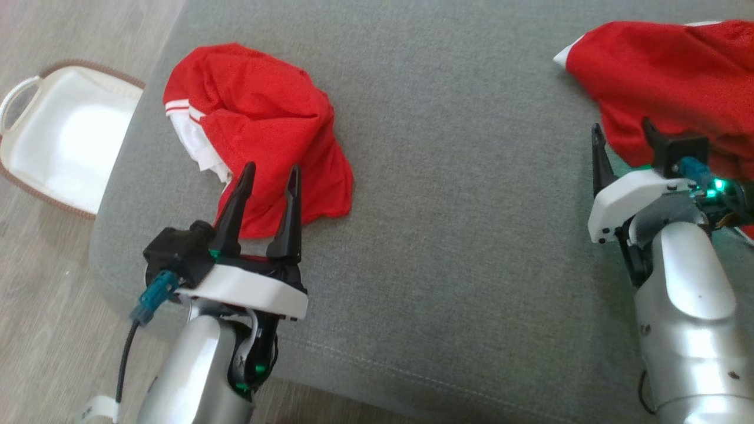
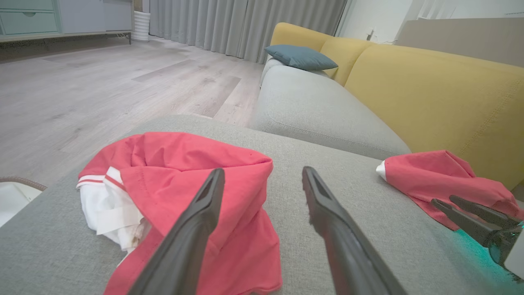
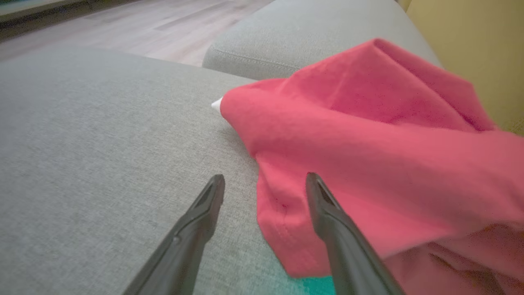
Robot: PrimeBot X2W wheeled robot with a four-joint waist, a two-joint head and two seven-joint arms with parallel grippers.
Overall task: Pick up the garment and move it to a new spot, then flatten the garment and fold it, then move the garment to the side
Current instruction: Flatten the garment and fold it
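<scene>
Left hand [image 1: 273, 166] agape near crumpled garment [image 1: 265, 112], second garment [image 1: 677, 76] — cropped at right

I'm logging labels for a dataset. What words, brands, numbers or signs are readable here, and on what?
None can be read.
The left red garment shows only white stripes.
The right red garment, white basket and grey cushion bear no text.
The white tag by the left arm's cable is too small to read.

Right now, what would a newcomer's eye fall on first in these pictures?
A crumpled red garment with white trim lies on the grey cushion before the open left end effector; a second red garment lies at the far right, by the open right end effector. A white basket stands on the floor to the left.
</scene>
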